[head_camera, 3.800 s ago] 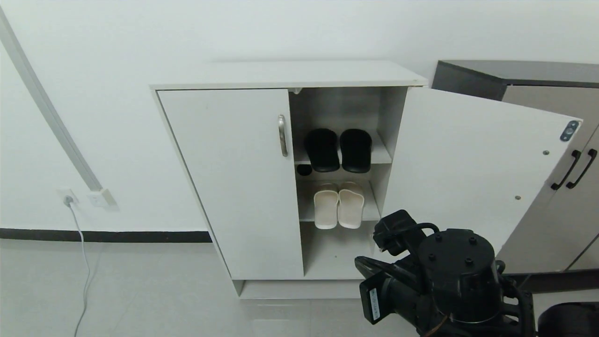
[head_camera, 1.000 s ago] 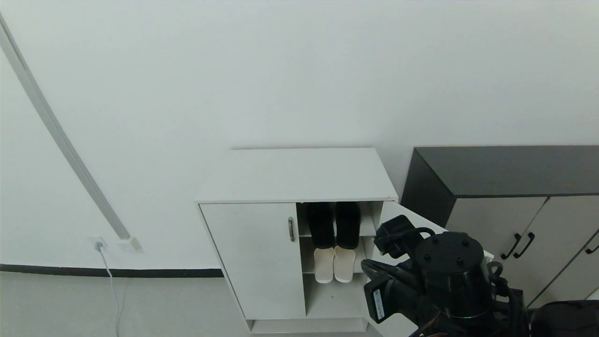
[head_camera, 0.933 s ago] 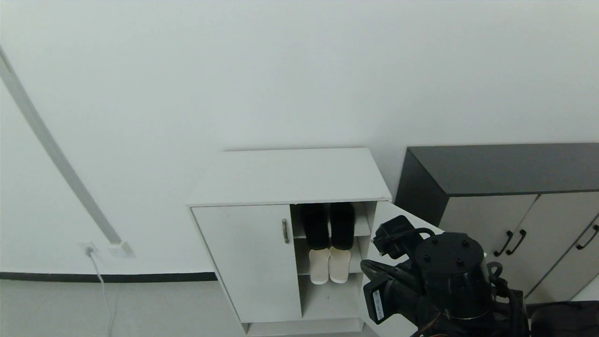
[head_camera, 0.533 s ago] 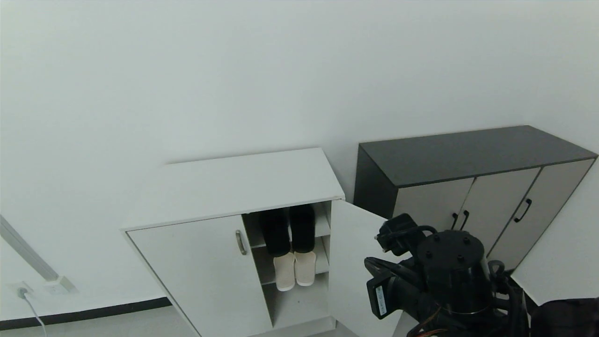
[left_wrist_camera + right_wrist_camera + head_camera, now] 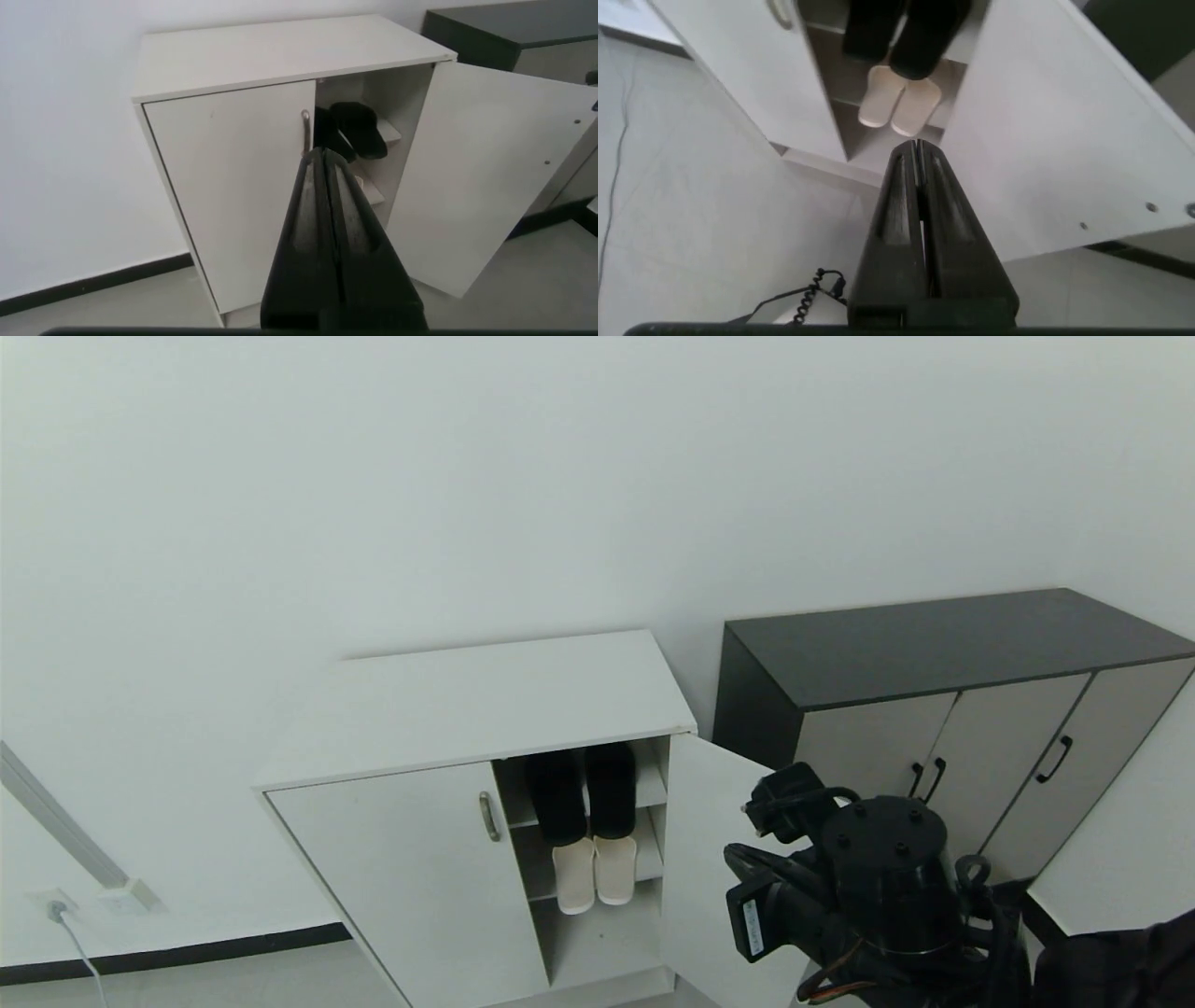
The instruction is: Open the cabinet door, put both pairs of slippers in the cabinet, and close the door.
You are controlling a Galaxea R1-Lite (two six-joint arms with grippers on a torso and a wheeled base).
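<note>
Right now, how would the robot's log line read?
black slippers: upper shelf | white slippers: shelf below | cabinet door: open | left gripper: shut, empty | right gripper: shut, empty

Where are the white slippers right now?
In the head view, the white slippers sit on the lower shelf of the cabinet, directly under the black slippers, left of the open door.

Two cabinets stand in the head view: a white cabinet (image 5: 485, 705) at six o'clock and a dark cabinet (image 5: 934, 639) at four. The white cabinet has two doors, one shut door (image 5: 401, 887) and one open door (image 5: 700, 859), one silver handle (image 5: 489, 817) and two shelves (image 5: 653, 789). There are four slippers in two pairs: two black slippers (image 5: 557, 798) and two cream slippers (image 5: 573, 875). The dark cabinet shows three grey doors (image 5: 868, 747) and three black handles (image 5: 1056, 759). There is one socket (image 5: 51, 903) at eight o'clock. There are two grippers: the left gripper (image 5: 322, 151) and the right gripper (image 5: 918, 144).
</note>
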